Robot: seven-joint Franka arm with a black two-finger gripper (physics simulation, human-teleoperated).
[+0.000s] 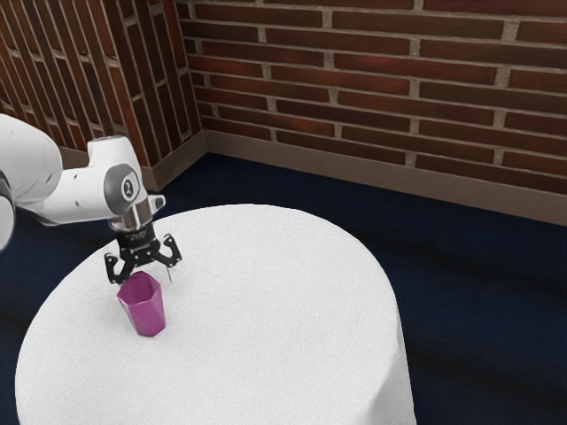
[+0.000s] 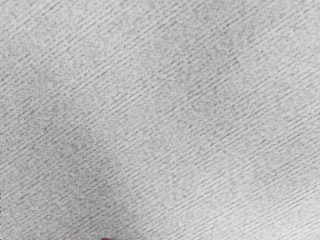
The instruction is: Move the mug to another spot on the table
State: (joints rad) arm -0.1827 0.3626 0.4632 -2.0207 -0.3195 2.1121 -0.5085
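Observation:
A magenta faceted mug [image 1: 143, 305] stands upright on the round white table [image 1: 266, 310], near its edge on the exterior view's left. My black gripper [image 1: 142, 272] hangs right above the mug's rim, fingers spread wide on either side, open and holding nothing. The wrist view looks down at the white tablecloth [image 2: 160, 110], with a sliver of the mug's purple rim [image 2: 107, 238] at its lower edge.
The cloth-covered table stretches wide toward the exterior view's right and front of the mug. A brick wall [image 1: 381, 80] and dark blue floor [image 1: 478, 266] lie behind the table. My white arm [image 1: 53, 181] comes in from the left.

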